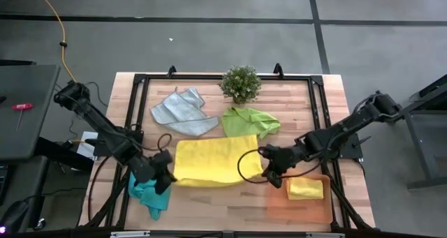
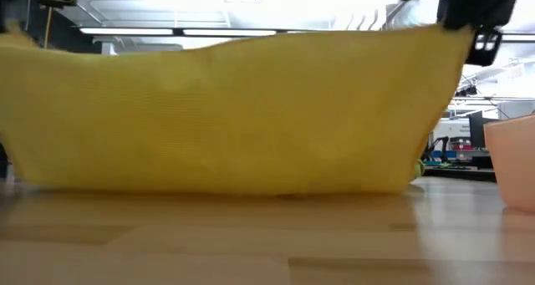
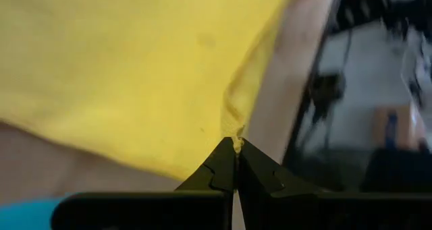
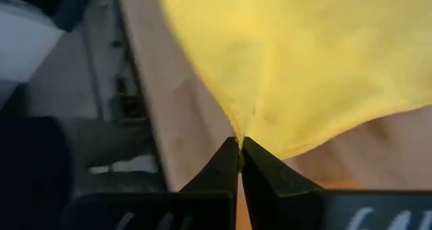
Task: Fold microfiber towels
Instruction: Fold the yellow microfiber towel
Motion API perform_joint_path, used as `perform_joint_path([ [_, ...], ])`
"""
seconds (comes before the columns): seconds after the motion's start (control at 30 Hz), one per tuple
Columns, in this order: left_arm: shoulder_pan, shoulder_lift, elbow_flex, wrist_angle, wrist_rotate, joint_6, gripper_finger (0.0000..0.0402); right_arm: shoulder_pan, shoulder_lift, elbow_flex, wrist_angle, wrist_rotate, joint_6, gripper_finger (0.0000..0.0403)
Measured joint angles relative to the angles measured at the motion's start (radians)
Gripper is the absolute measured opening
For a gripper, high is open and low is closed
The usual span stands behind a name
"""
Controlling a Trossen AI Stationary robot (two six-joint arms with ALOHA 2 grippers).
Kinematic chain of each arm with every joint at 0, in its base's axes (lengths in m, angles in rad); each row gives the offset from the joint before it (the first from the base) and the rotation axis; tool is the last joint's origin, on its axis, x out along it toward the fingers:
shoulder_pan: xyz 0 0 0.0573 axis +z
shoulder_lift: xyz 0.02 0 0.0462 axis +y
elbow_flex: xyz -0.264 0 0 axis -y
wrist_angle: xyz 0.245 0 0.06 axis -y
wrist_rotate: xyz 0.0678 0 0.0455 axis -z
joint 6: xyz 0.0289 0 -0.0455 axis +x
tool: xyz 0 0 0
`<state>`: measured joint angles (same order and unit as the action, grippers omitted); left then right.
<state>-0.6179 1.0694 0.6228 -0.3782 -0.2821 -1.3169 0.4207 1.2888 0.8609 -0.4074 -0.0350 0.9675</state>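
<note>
A yellow towel (image 1: pixel 216 160) lies in the middle of the table, its near edge lifted; the low view shows it hanging like a curtain (image 2: pixel 234 118), its lower part on the wood. My left gripper (image 1: pixel 166 174) is shut on its near left corner, my right gripper (image 1: pixel 271 174) on its near right corner. A teal towel (image 1: pixel 148 192) lies bunched by the left gripper. A grey towel (image 1: pixel 183 112) and a lime green towel (image 1: pixel 250 121) lie crumpled farther back. A second yellow towel (image 1: pixel 305 188) lies folded in the orange tray (image 1: pixel 299 206). My left gripper pinches the yellow towel's near left corner (image 3: pixel 236 137) between its two fingertips, only at the tip of the corner. The corner is lifted and the cloth runs away from the fingers, puckered into a ridge. My right gripper pinches the yellow towel's near right corner (image 4: pixel 240 130) between its two fingertips. The corner is lifted; the cloth fans out from the fingers with gathers, its far part on the table.
A small potted plant (image 1: pixel 241 83) stands at the table's far edge. A black frame (image 1: pixel 140 98) runs round the tabletop. The orange tray sits at the near right corner, close to my right gripper. Bare wood shows along the near edge (image 1: pixel 223 203).
</note>
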Motion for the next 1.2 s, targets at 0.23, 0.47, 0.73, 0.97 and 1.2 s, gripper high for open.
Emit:
perform_joint_path([
  [0.23, 0.115, -0.104, 0.0, -0.224, -0.151, 0.003, 0.0, -0.159, 0.0, 0.001, -0.128, 0.114, -0.036, 0.0],
  [0.47, 0.238, -0.091, 0.0, -0.4, -0.194, 0.075, 0.0, -0.284, 0.001, 0.002, -0.17, 0.128, -0.095, 0.0],
  [0.73, 0.309, -0.043, 0.0, -0.401, -0.202, 0.136, 0.0, -0.349, 0.011, 0.002, -0.223, 0.134, -0.088, 0.0],
  [0.97, 0.33, 0.041, -0.001, -0.401, -0.203, 0.145, 0.0, -0.356, 0.093, 0.001, -0.195, 0.139, -0.087, 0.0],
  [1.2, 0.331, 0.086, -0.001, -0.389, -0.268, 0.143, 0.0, -0.355, 0.163, 0.001, -0.163, 0.157, -0.086, 0.0],
])
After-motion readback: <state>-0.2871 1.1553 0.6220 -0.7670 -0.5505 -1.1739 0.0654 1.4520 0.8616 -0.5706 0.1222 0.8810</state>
